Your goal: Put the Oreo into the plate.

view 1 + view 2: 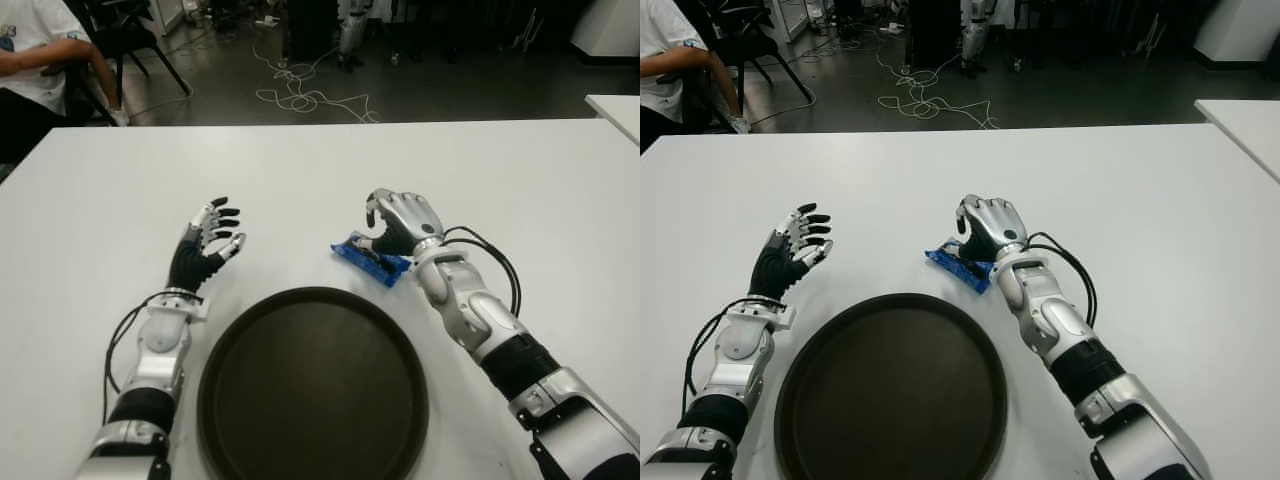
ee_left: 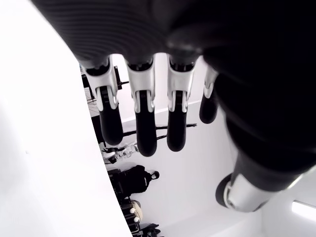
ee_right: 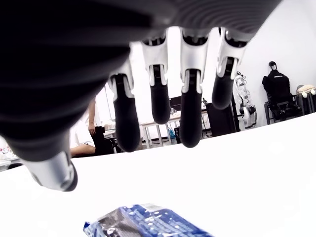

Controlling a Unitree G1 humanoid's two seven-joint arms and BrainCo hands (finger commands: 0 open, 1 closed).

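Note:
The Oreo is a blue packet [image 1: 372, 259] lying flat on the white table [image 1: 520, 180], just beyond the far right rim of the dark round plate [image 1: 312, 385]. My right hand [image 1: 398, 222] hovers over the packet's far end, fingers [image 3: 190, 106] curved downward. In the right wrist view the fingertips hang above the packet [image 3: 148, 223] with a gap, holding nothing. My left hand [image 1: 208, 243] shows left of the plate, fingers spread and empty. The plate has nothing on it.
A person [image 1: 35, 55] sits on a chair beyond the table's far left corner. Cables [image 1: 300, 95] lie on the floor behind the table. Another white table's corner [image 1: 615, 108] shows at the far right.

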